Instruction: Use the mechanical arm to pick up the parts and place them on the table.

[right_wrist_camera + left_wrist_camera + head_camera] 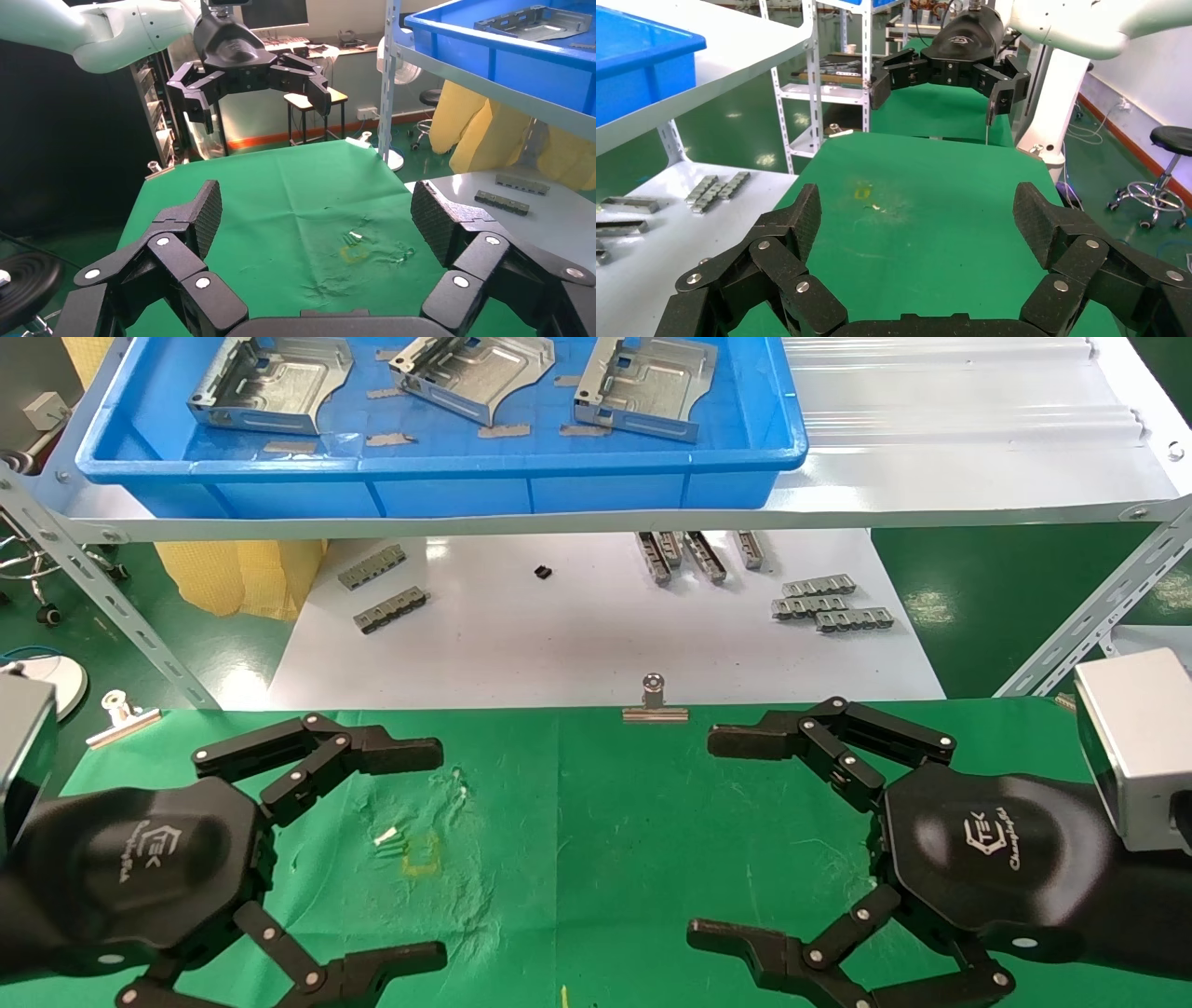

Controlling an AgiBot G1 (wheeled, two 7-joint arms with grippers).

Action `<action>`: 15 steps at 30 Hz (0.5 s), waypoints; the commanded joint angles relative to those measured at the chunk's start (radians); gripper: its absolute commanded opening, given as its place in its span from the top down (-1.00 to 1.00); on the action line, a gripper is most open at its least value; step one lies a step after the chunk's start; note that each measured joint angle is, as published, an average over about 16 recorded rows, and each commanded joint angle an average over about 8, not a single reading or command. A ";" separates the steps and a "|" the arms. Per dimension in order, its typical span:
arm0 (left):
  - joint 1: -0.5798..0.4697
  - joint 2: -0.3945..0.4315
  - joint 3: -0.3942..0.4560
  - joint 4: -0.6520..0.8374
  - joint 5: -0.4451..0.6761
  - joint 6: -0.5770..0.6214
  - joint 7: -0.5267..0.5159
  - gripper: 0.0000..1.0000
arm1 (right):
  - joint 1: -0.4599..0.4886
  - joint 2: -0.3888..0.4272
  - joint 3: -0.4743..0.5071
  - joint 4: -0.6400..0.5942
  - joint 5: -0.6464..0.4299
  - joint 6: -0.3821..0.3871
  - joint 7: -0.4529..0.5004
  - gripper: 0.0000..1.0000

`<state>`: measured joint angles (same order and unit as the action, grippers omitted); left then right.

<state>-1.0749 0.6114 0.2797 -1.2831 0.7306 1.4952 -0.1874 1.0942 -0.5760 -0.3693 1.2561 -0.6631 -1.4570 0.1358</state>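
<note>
- Wrinkled bright green cloth table (pixel 596 822): flat work surface across the foreground, both arms poised above it, nothing held.
- Left black linkage-finger gripper (pixel 424 854): over the left part of the cloth, jaws spread wide apart, empty; white logo on its hexagonal palm. Own-camera point (pixel 916 217).
- Right black linkage-finger gripper (pixel 712 836): over the right part of the cloth, jaws likewise wide apart, empty, facing the left gripper. Own-camera point (pixel 316 214).
- Small yellowish mark with pale flecks (pixel 419 850): on the cloth, between the left gripper's fingers.
- Silver binder clip (pixel 655 702): upright at the middle of the cloth's far edge; a second silver clip (pixel 121 717) at the far left corner.
- White sheet (pixel 605 626): lower level beyond the cloth, carrying small grey slotted strips (pixel 829 603) in scattered groups.
- Blue plastic tray (pixel 447 467): on the raised white shelf behind.
- Three stamped silver-grey sheet-metal brackets (pixel 275 384), (pixel 475 370), (pixel 647 388): lying side by side in the tray, well apart from both grippers.
</note>
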 commanded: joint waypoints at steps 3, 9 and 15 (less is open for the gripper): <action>0.000 0.000 0.000 0.000 0.000 0.000 0.000 -1.00 | 0.000 0.000 0.000 0.000 0.000 0.000 0.000 1.00; 0.000 0.000 0.000 0.000 0.000 0.000 0.000 -1.00 | 0.000 0.000 0.000 0.000 0.000 0.000 0.000 1.00; 0.000 0.000 0.000 0.000 0.000 0.000 0.000 -1.00 | 0.000 0.000 0.000 0.000 0.000 0.000 0.000 1.00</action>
<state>-1.0749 0.6115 0.2797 -1.2831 0.7306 1.4952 -0.1874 1.0942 -0.5760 -0.3693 1.2561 -0.6631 -1.4570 0.1358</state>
